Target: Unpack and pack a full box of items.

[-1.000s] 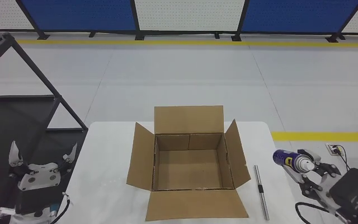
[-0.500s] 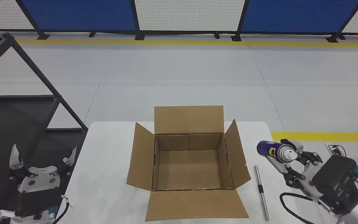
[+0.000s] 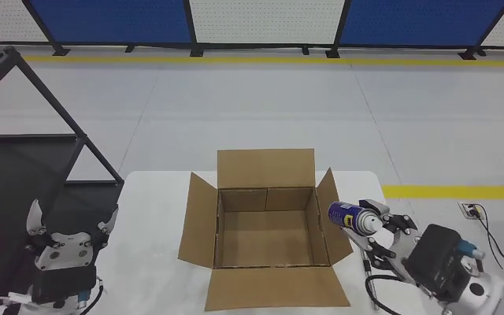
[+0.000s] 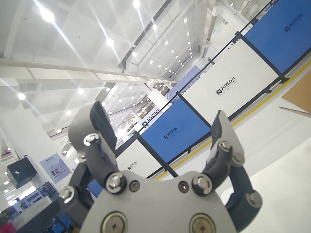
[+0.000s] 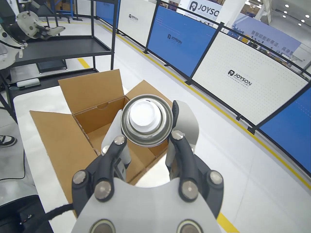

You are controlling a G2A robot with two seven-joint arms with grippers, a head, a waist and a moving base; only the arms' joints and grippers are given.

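Grey and empty, the left gripper (image 3: 71, 214) stands spread wide at eight o'clock from the cardboard box (image 3: 268, 167), which is bare inside with its flaps out. At its three o'clock the right gripper (image 5: 147, 120) clamps the spray can (image 3: 346, 214) over the flap. The can probably ought to clear the rim before lowering. Its label's lettering is too small to read.

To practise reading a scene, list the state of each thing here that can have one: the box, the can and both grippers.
Brown cardboard box: open, all four flaps spread, floor bare.
Blue spray can with white cap: gripped, held over the box's right flap.
Right gripper: shut on the spray can.
Left gripper: open, holding nothing.
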